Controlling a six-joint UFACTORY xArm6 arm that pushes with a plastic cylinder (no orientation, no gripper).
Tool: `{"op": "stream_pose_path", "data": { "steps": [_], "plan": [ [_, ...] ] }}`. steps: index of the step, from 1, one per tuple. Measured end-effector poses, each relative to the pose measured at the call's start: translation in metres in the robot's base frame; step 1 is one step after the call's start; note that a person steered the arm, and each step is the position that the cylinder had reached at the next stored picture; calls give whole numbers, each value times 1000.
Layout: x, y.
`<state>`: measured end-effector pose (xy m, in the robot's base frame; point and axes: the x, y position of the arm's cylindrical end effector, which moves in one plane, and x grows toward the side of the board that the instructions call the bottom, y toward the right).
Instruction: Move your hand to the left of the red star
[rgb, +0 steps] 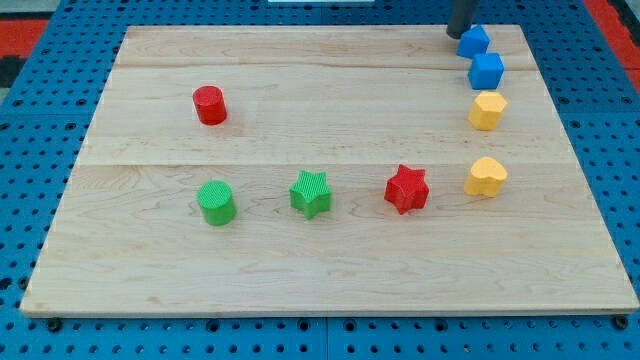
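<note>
The red star (407, 189) lies on the wooden board (300, 260), right of the middle and toward the view's bottom. My tip (456, 35) is at the view's top right, touching or just beside the upper blue block (474, 41). It is far above the red star and a little to its right. A green star (311, 193) lies to the left of the red star, with a gap between them.
A second blue block (487, 70), a yellow block (488, 110) and a yellow heart-like block (486, 176) run down the right side. A red cylinder (210, 105) is at upper left. A green cylinder (216, 202) is at lower left.
</note>
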<state>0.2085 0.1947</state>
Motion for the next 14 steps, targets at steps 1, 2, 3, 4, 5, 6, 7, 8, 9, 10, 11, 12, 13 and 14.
{"op": "stream_pose_path", "data": {
  "steps": [1, 2, 3, 4, 5, 6, 7, 8, 9, 10, 11, 12, 13, 14],
  "plan": [
    [0, 3],
    [0, 35],
    [0, 35],
    [-3, 8],
    [-3, -54],
    [7, -92],
    [27, -134],
    [36, -146],
    [147, -146],
    [243, -146],
    [243, -146],
    [302, -146],
    [302, -146],
    [283, -143]
  ]
}}
